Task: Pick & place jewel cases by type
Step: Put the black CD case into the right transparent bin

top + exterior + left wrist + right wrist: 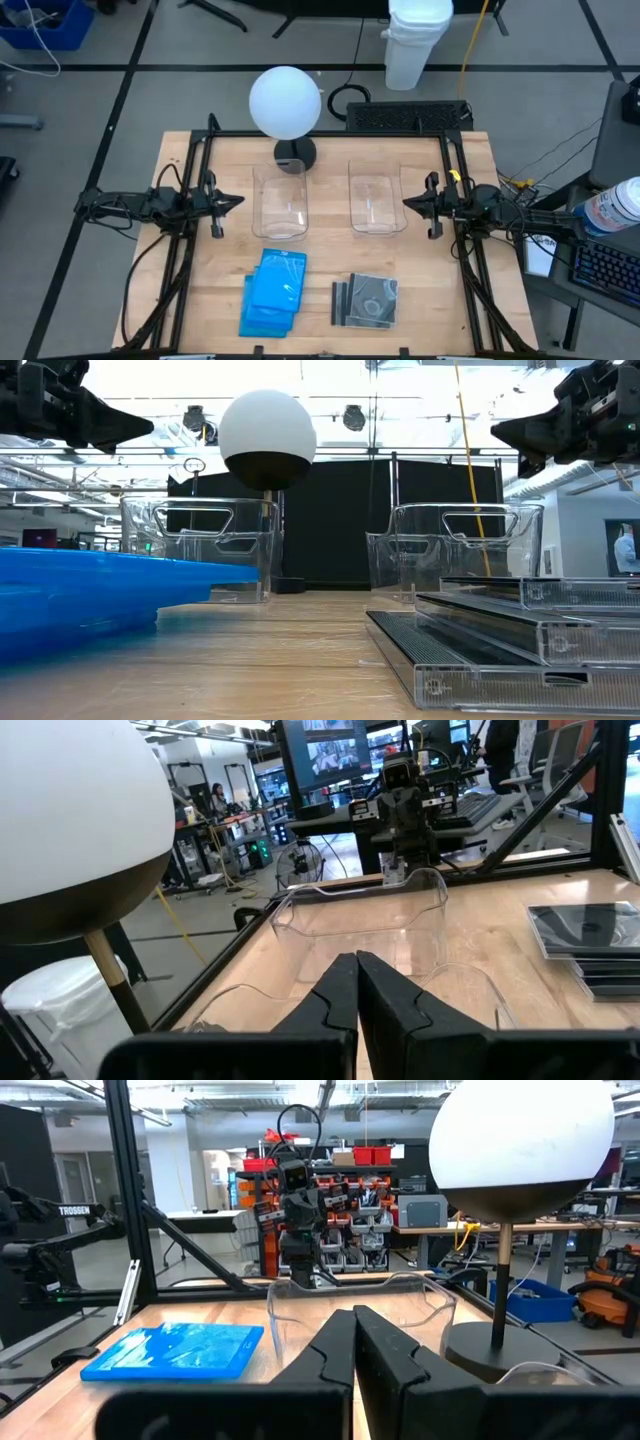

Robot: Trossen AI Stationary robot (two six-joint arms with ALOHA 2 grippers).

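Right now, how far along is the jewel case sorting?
Nothing looks done yet: both clear tubs, left tub and right tub, are empty. Nothing is in hand; the left gripper and right gripper hang shut beside the tubs, holding nothing. Left to do: the blue cases and the clear cases, both lying stacked on the table.

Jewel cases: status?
Left pincer and right pincer shut, empty. Blue cases and clear cases stacked, untouched. Tubs unobstructed.
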